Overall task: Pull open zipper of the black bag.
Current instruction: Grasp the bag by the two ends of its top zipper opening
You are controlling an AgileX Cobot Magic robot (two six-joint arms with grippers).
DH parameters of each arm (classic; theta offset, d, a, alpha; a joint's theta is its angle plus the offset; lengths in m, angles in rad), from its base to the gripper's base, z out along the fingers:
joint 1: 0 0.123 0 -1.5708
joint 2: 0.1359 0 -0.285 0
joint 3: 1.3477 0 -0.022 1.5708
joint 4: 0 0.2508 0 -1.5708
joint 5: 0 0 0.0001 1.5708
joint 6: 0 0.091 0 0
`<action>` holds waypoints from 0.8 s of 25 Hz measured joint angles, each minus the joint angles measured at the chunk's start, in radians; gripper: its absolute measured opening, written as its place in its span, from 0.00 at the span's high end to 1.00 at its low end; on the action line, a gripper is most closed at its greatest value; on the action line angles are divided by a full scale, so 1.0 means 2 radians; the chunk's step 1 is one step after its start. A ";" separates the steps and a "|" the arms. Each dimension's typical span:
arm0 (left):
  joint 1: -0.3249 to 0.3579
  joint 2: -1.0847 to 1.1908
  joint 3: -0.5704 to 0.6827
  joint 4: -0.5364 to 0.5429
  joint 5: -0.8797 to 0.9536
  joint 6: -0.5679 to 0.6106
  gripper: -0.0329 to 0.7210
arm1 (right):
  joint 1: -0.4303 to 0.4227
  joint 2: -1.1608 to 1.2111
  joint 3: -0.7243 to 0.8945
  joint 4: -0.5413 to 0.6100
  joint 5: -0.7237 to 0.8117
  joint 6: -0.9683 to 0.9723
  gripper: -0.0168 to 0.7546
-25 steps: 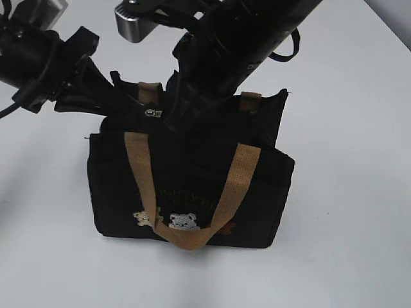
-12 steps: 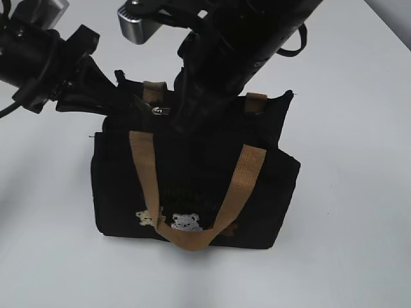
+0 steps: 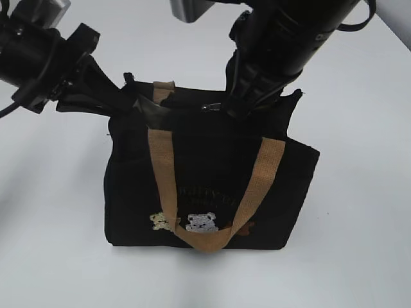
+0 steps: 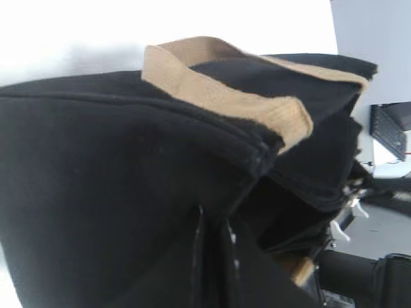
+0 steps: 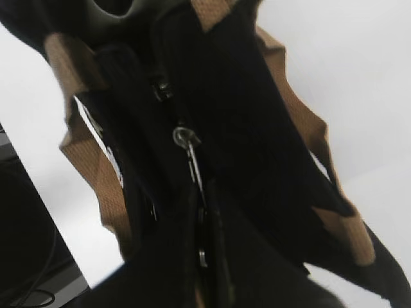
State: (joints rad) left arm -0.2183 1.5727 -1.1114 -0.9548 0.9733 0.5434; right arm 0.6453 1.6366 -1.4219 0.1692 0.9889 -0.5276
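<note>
The right gripper [image 3: 226, 110] is pressed together on the silver pull tab [image 5: 192, 160] of the zipper [image 5: 168, 96], which runs along the top edge of the black bag [image 3: 205, 173]. In the right wrist view the tab and its ring stretch straight out from the closed fingers [image 5: 192, 256] toward the slider, with the zipper line continuing beyond it between the two sides of the bag's top. In the exterior view a small silver glint of the tab shows just left of this gripper's tip, about halfway along the top edge toward the bag's right end.

The left gripper [image 3: 125, 99] is clamped shut on the fabric at the left end of the bag's top, well apart from the right gripper along the same edge. Between the two grippers the top of the bag gapes a little, with a paler inner surface showing just beside the left gripper. The left wrist view looks along the bag's dark cloth from that pinched corner, its fingers [image 4: 212, 256] meeting in a thin seam at the bottom of the frame.

Below both grippers the front tan handle [image 3: 212, 199] hangs down over the bag's face in a loop, crossing faint gold lettering and small embroidered bears [image 3: 201, 222]. The rear handle's end [image 3: 163, 90] rises between the grippers. The bag stands upright on a white table [image 3: 359, 192].
</note>
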 joint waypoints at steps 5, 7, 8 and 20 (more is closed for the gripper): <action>0.000 0.000 0.000 0.007 0.001 0.000 0.95 | -0.029 -0.007 0.001 0.000 0.029 0.018 0.98; 0.000 0.000 0.000 0.009 -0.003 0.000 0.95 | -0.050 -0.009 0.001 0.001 0.045 0.030 0.98; 0.000 0.000 0.000 0.010 -0.004 0.000 0.95 | -0.060 -0.009 0.001 0.001 0.055 0.036 0.98; 0.001 0.000 0.000 0.023 -0.010 0.000 0.95 | -0.179 -0.016 0.001 0.005 0.110 0.073 0.98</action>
State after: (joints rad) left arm -0.2162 1.5732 -1.1114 -0.9089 0.9525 0.5434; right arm 0.2870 1.6041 -1.4202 0.1784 1.2091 -0.3810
